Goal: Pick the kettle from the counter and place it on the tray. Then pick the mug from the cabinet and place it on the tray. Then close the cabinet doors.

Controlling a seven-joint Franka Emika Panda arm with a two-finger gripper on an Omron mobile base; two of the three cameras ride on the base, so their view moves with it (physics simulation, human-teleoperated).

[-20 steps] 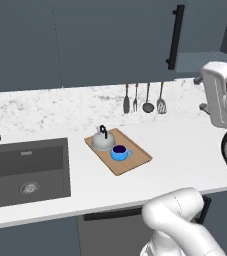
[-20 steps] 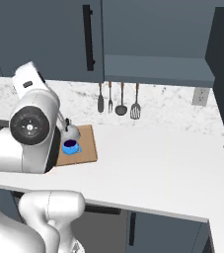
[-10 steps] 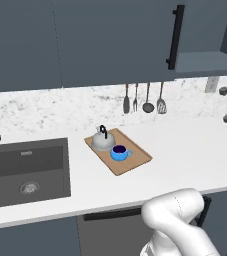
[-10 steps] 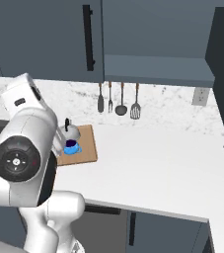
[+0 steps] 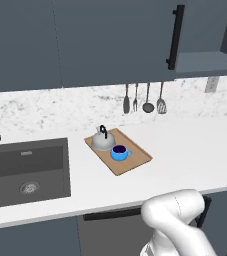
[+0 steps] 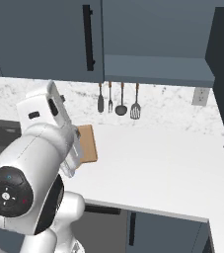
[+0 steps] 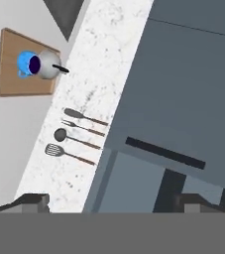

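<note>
Arm raised high, hand camera looking down the backsplash — gripper [image 7: 109, 201] jaws apart, holding nothing | kettle [image 5: 103, 141] and mug [image 5: 118, 152] touching on tray [image 5: 135, 162] on counter [image 5: 185, 150] | tray's long axis diagonal — mug handle toward right edge.

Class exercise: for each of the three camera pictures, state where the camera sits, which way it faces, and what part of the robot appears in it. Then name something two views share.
Left base view: behind the arm on its left, looking forward and down at the counter, sink and tray; a white arm link at the lower right.
Right base view: behind on the right, facing the same counter; the white arm at the lower left.
Hand view: on the hand, rolled, facing the backsplash and cabinet; dark fingertips at the bottom.
Shared: hanging utensils, tray.
</note>
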